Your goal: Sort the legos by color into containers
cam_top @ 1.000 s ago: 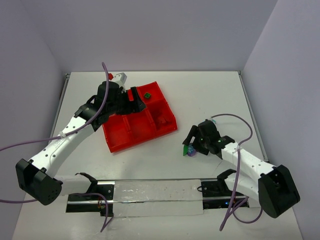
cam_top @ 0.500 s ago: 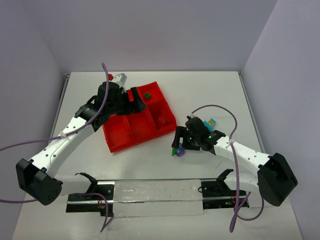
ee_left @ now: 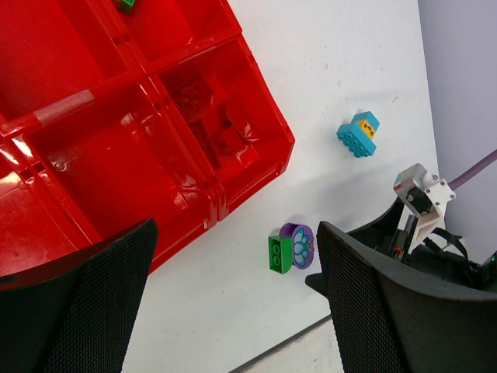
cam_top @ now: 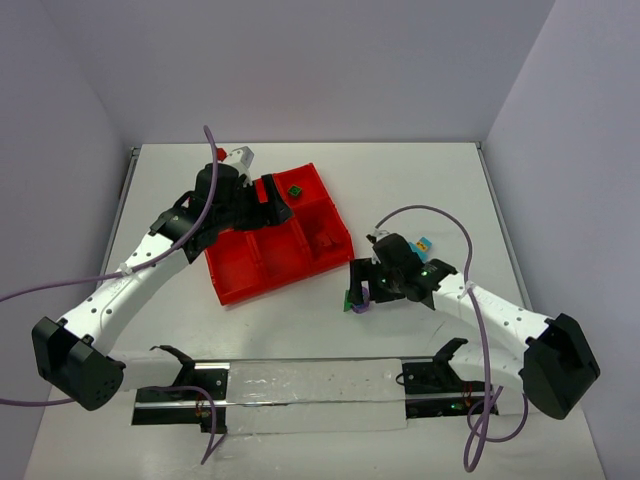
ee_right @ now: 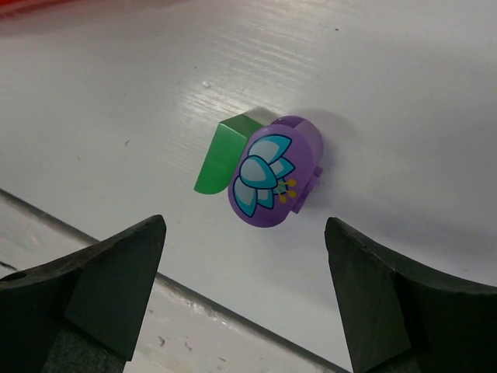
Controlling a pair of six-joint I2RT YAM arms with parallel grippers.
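Observation:
The red tray lies left of centre. One far compartment holds a green lego, and a right compartment holds red legos. My left gripper hovers open and empty over the tray's far part; it also shows in the left wrist view. On the table right of the tray, a green lego touches a purple piece with a flower print. My right gripper is open just beside them and holds nothing; it also shows in the top view. A light blue and yellow lego lies further right.
A clear strip with black brackets runs along the table's near edge, close to the green and purple pieces. Purple cables loop above both arms. Walls close the table at the back and on both sides.
My right gripper has moved left toward the tray. The green and purple pieces now lie further left with it. The left arm has not moved.

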